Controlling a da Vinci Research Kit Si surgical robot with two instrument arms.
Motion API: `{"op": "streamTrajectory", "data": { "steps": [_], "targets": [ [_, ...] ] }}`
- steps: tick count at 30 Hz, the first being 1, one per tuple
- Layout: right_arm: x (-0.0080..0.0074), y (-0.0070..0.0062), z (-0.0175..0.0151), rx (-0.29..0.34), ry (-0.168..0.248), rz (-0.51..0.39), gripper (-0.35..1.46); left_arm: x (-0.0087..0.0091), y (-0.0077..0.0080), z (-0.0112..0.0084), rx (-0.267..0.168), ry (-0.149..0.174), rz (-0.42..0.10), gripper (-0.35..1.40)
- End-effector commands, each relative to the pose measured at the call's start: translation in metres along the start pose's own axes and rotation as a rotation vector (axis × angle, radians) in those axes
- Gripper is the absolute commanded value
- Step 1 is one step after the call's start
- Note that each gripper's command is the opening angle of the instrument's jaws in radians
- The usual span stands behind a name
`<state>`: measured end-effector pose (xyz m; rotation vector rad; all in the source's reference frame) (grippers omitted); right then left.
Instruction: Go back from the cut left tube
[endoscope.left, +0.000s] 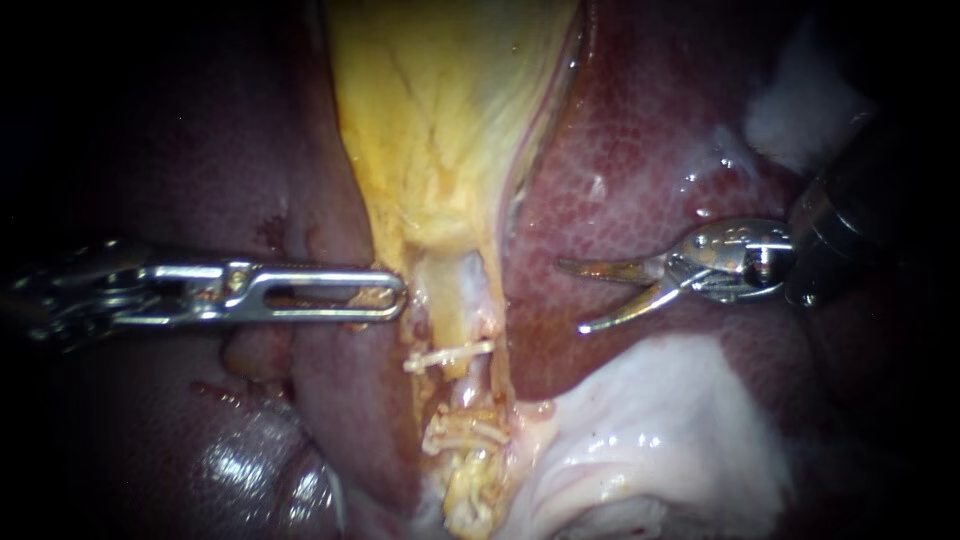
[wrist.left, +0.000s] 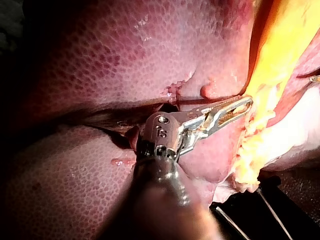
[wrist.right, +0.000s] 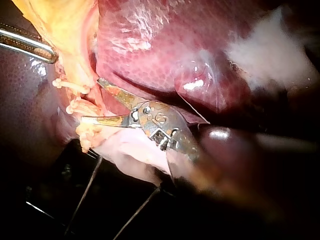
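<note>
Our right instrument (endoscope.left: 570, 297) has its two blades parted with nothing between them. They hang over the liver (endoscope.left: 640, 150), to the right of the tube (endoscope.left: 458, 292) and clear of it. The tube runs toward us from the gallbladder (endoscope.left: 440, 120) and carries white clips (endoscope.left: 450, 355), one farther off and a cluster nearer. The cut appears to lie between them. Our left instrument (endoscope.left: 398, 297) has its jaws closed on the gallbladder's edge just left of the tube, and seems to hold it taut. To back away well, we judge that we should first bring the blades together. Then we should draw straight back to the right along the shaft, lifted off the liver so that no tip scrapes it, and without slackening the left hold.
</note>
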<state>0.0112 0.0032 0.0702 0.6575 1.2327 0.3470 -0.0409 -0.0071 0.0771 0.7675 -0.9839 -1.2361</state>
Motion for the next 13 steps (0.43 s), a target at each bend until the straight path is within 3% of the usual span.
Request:
{"op": "streamTrajectory", "data": {
  "steps": [1,13],
  "targets": [
    [0.0,0.0,0.0,0.0,0.0,0.0,1.43,0.0,0.0,0.0001,-0.002,0.0,-0.001,-0.35],
    [0.0001,-0.0002,-0.0001,0.001,0.0,-0.006,1.43,0.0,0.0,0.0,-0.002,0.001,-0.001,-0.35]
  ]
}}
